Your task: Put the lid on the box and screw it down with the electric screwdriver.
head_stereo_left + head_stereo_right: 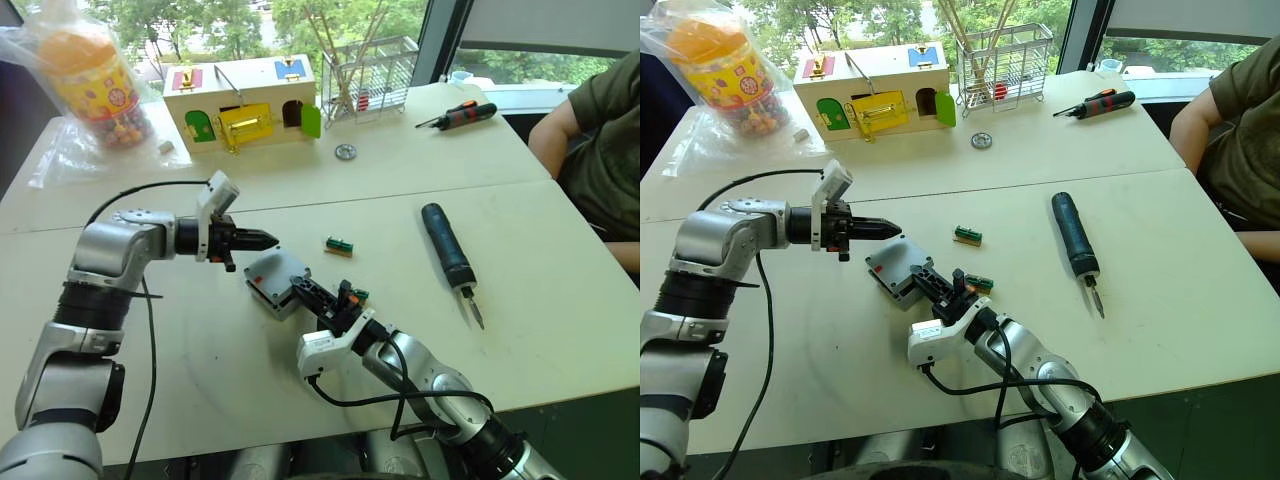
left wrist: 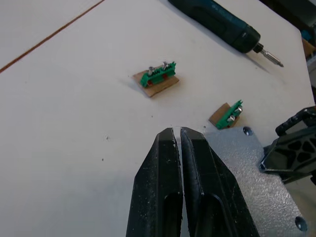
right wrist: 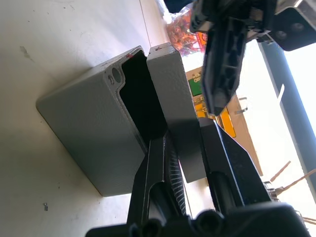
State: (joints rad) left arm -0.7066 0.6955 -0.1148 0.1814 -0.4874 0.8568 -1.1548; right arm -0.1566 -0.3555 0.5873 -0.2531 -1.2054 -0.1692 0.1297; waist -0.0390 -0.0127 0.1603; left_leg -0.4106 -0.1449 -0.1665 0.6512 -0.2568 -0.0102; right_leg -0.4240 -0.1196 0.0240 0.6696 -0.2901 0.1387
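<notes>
On the white desk [image 1: 200, 340] the grey box [image 1: 262, 290] sits near the middle, toward the robot's side, with the grey lid [image 1: 277, 268] on top of it but lifted at one edge, so a dark gap shows between lid [image 3: 170, 98] and box [image 3: 84, 128] in the right wrist view. The right hand [image 1: 325, 300] reaches in from the near edge and pinches that raised edge of the lid between its two black fingers [image 3: 153, 173]. The left hand [image 1: 262, 239] hovers just beside the far-left corner of the lid, its fingers [image 2: 163, 177] pressed together and holding nothing. The electric screwdriver [image 1: 447, 245] lies flat to the right of the box, well apart from both hands, its metal bit pointing toward the near edge. Two small green terminal blocks lie on the desk: one [image 1: 339, 245] between the box and the screwdriver, the other [image 1: 358, 294] just beside the right hand. Along the far edge stand a wooden toy house [image 1: 240, 100] with coloured doors, a wire rack [image 1: 368, 75], a plastic jar of sweets [image 1: 95, 75] and a red-and-black hand screwdriver [image 1: 462, 115]. A person's arm [image 1: 590, 150] shows at the right edge of the desk.
</notes>
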